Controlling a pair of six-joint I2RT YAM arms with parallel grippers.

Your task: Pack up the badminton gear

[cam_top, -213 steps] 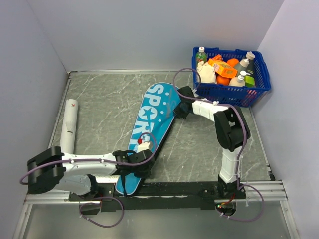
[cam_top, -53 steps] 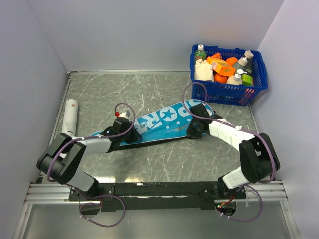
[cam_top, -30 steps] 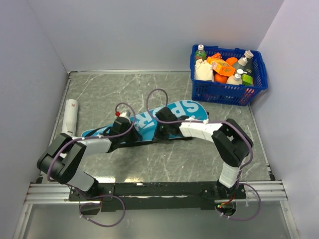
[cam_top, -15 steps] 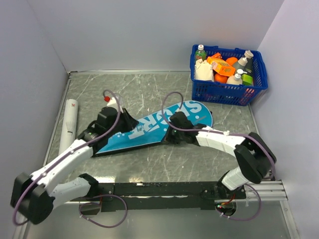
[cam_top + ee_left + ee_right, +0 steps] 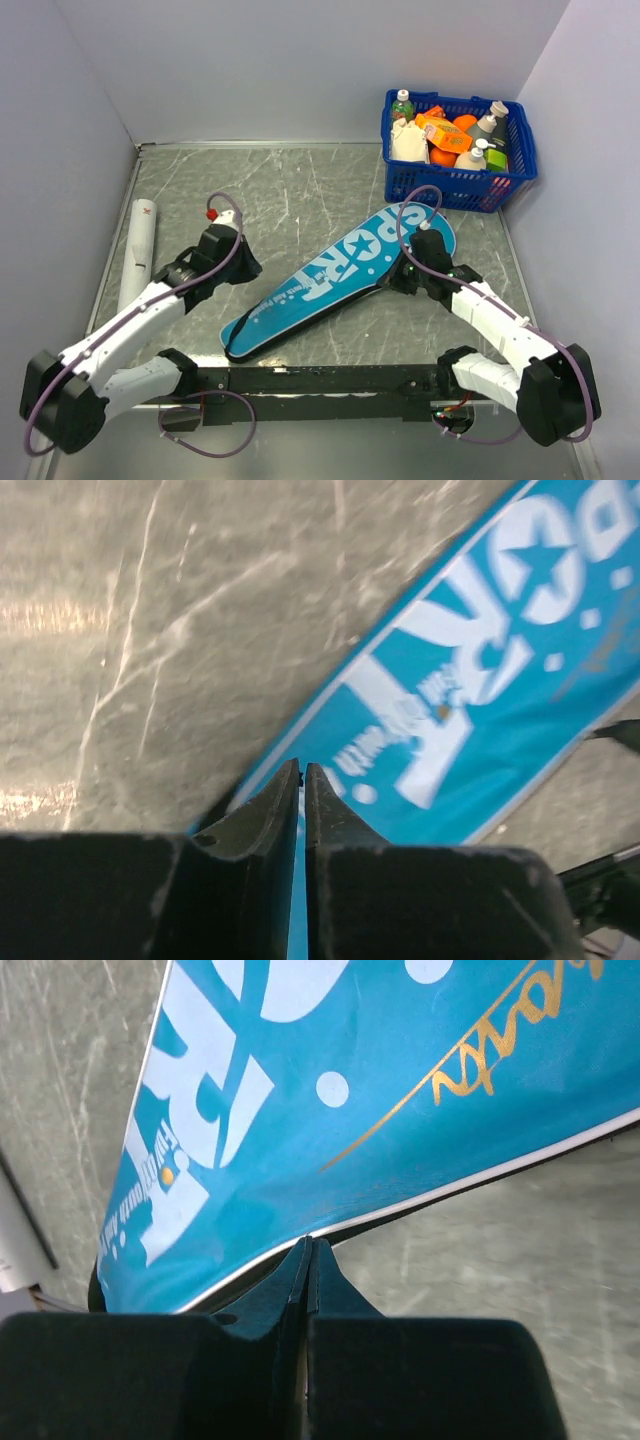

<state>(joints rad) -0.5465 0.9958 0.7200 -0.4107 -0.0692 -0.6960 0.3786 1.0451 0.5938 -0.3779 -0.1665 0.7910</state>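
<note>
The blue bag [image 5: 340, 275] lettered SPORT lies flat and slantwise, its narrow end near the front rail and its wide end toward the basket. My right gripper [image 5: 401, 282] is shut on the bag's white-piped right edge [image 5: 420, 1198], and its tips [image 5: 308, 1242] meet right at that rim. My left gripper [image 5: 249, 270] hovers left of the bag without touching it. Its jaws [image 5: 302, 768] stand a thin slit apart with nothing between them, and the bag [image 5: 470, 700] shows beyond. The long white tube [image 5: 137, 250] with a red mark lies along the left wall.
A blue mesh basket [image 5: 455, 186] full of bottles and packets stands at the back right corner. Grey walls close in the left, back and right sides. The black rail [image 5: 320, 380] with both arm bases runs along the near edge.
The bag has swung round, its wide end going right and its narrow end toward the front rail, pulled by the right gripper. The left gripper has lifted and now sits apart from the bag.
</note>
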